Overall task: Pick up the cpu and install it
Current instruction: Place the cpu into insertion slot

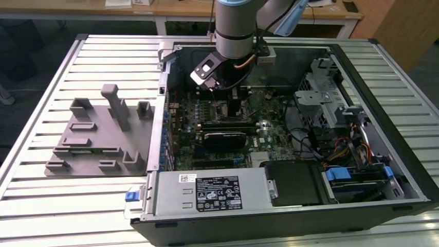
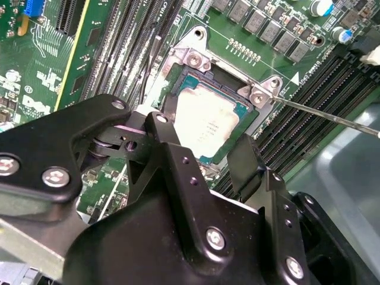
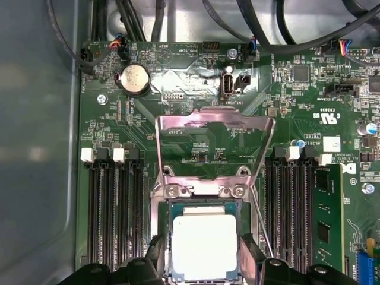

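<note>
**Cpu seated, gripper spread over it**

The cpu lies flat inside the motherboard socket, beside the socket's raised metal cover plate. The gripper hovers over the socket, its fingers wide apart, one at each side of the cpu.

The cpu is topped with smooth, matt silver-grey metal. The socket plate is seen as bright, glossy metal. The gripper is finished in matt black and studded with shiny metal screws. The fixture tray is moulded in dull grey plastic; the table is formed of ribbed, satin metal.
</note>
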